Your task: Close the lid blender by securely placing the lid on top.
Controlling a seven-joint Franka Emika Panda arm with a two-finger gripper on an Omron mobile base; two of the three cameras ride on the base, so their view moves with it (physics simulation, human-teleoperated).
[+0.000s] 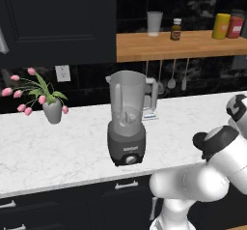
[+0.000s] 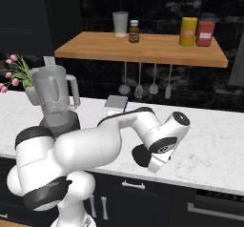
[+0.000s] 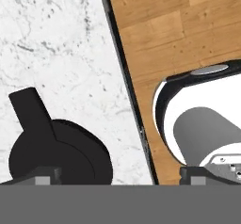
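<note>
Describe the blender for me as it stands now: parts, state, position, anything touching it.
The blender stands upright on the white marble counter, near its front edge. It has a dark grey motor base with a round front knob and a tall translucent grey jar with a side handle and a spout at the rim. The jar's top is open, no lid on it. Nothing but the counter touches it. A vase of pink flowers stands apart beside it, and in the right base view the arm partly hides its base.

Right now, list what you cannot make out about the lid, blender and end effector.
- Lid: near part cut off by hand view's bottom edge.
- Blender: motor base mostly hidden behind the arm, right base view.
- End effector: just fingertips rise in hand view; whether they touch the lid is unclear.
</note>
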